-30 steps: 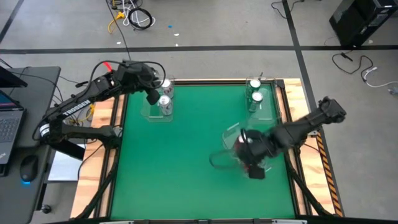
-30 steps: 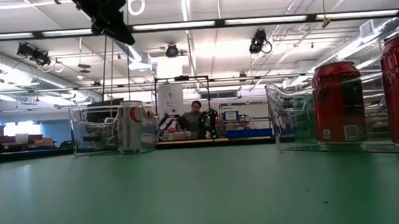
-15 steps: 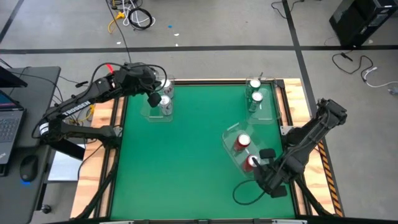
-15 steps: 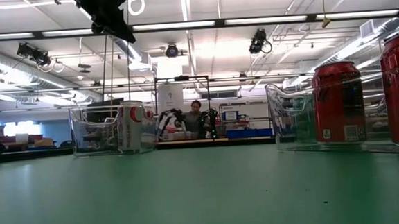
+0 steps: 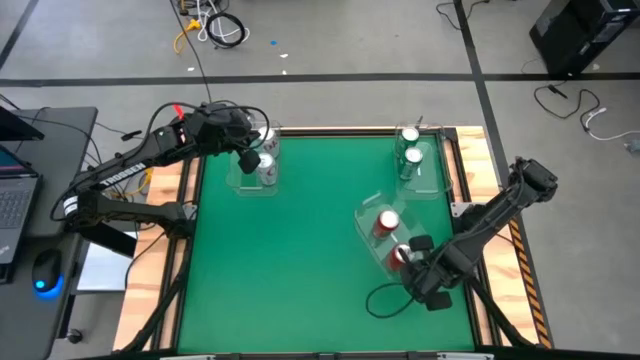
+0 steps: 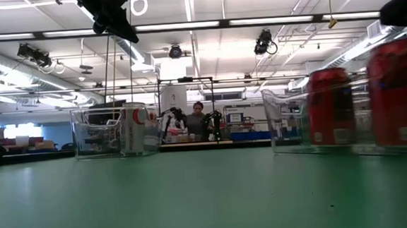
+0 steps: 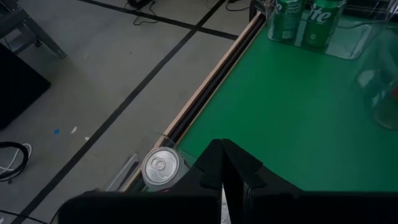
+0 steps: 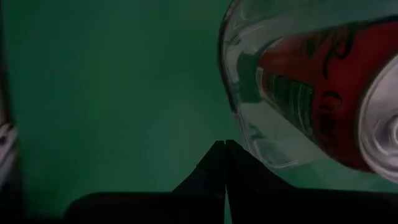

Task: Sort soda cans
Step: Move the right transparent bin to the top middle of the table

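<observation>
R claw: fingers pressed together, nothing being held. It's being moved low over the green table, just beside the near end of the clear tray that holds the two red cans. In the R wrist view the fingers are meeting in a closed point over bare mat, w/ one red can seen through the tray wall next to it.

L claw: also pressed together, empty. It's being held above the far-left tray, over the two silver cans. L wrist view shows one silver can top just beside the closed fingers, not between them.

Where the cans are sitting:
- silver pair: far-left tray, upright, touching or nearly so.
- green pair: far-right tray, upright; also seen in the L wrist view.
- red pair: skewed tray near the right edge, upright; seen in the low view behind the clear wall.

Step, judged: all six cans are being shown grouped by colour, each pair in its own tray, so sorting looks done or nearly so. No can is being carried.

Next move, judged: prob. the red tray being shoved further toward the middle by the R claw, L arm being kept still above the silver cans. R claw is very near the red tray's wall, and the tray is already being shoved along by it. If the skewed tray needs squaring up, a gentle push on the wall only, cans not to be tipped.
</observation>
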### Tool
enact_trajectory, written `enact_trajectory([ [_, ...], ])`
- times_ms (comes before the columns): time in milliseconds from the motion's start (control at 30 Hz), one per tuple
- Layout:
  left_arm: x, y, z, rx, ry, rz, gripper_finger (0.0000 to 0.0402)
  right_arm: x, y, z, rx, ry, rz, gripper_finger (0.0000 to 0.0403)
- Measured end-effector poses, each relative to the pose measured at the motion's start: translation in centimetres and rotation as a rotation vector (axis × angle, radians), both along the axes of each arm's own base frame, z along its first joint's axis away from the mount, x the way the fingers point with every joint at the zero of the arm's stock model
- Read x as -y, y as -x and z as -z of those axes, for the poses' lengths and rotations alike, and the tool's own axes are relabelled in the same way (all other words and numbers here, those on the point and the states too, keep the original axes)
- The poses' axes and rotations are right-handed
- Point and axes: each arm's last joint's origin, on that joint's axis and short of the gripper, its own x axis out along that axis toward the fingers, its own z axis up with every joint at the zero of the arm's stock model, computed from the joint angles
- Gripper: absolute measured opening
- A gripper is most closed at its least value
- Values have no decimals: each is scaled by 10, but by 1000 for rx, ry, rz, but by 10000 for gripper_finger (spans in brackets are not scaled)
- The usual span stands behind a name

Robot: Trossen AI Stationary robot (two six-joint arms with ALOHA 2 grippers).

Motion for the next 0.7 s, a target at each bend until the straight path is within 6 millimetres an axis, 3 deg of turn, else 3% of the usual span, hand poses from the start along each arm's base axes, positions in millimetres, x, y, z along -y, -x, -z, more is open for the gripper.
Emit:
enact_trajectory([
  [333,0,0,0,-2,1,0,7,35,-26,2,88,113,4,0],
  [700,0,0,0,-6,1,0,7,92,-52,27,167,192,25,0],
])
